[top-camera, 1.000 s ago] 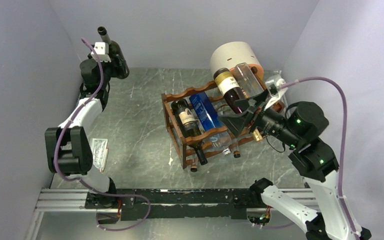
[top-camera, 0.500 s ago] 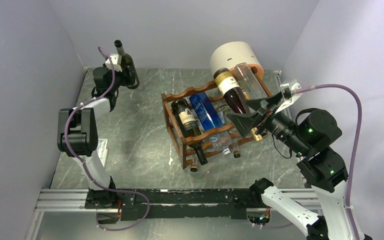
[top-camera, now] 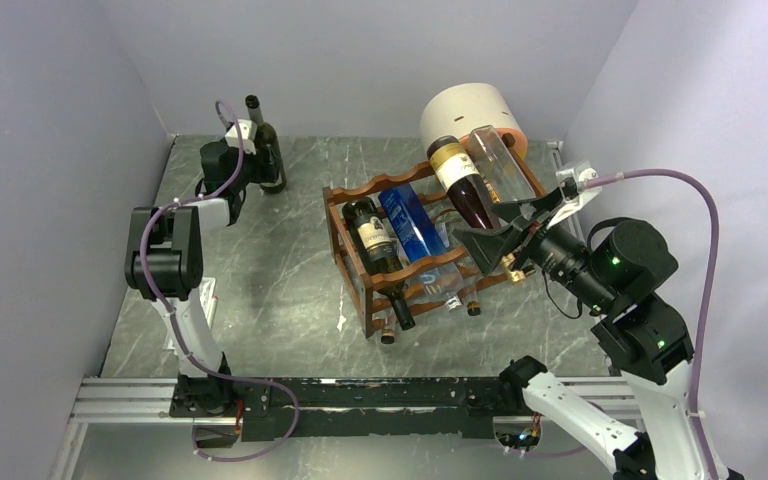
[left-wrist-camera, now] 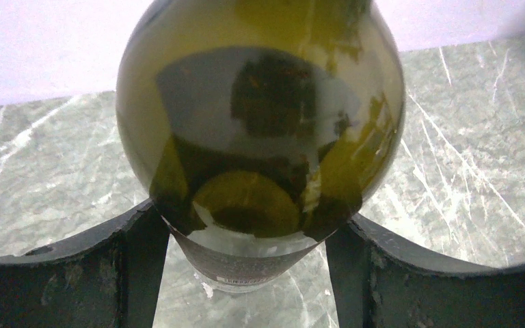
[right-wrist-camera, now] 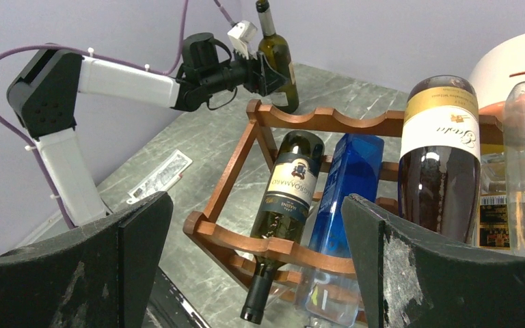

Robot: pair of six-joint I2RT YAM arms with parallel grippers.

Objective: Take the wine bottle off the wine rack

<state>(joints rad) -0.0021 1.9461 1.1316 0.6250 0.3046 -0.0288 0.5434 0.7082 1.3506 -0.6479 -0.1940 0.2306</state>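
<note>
A dark green wine bottle [top-camera: 266,150] stands upright at the back left of the table, away from the wine rack [top-camera: 396,283]. My left gripper [top-camera: 257,168] is shut on its lower body. In the left wrist view the bottle [left-wrist-camera: 260,123] fills the frame between the two black fingers [left-wrist-camera: 137,266], with its base close above the marble; whether it touches I cannot tell. My right gripper [top-camera: 501,226] hovers open at the rack's right end, holding nothing. The right wrist view shows the rack [right-wrist-camera: 318,117] beyond that open gripper [right-wrist-camera: 256,273], with the held bottle [right-wrist-camera: 276,58] behind it.
On the rack lie a white-labelled dark bottle [top-camera: 372,235], a blue bottle [top-camera: 410,222], a gold-labelled red-wine bottle [top-camera: 460,180] and a clear bottle [top-camera: 495,160]. A white-and-orange cylinder [top-camera: 472,115] stands behind. A plastic packet [top-camera: 198,305] lies at the left.
The left arm has carried the bottle rightward and down from high by the left wall, turning it upright. The right gripper drew back slightly from the rack, still open.
</note>
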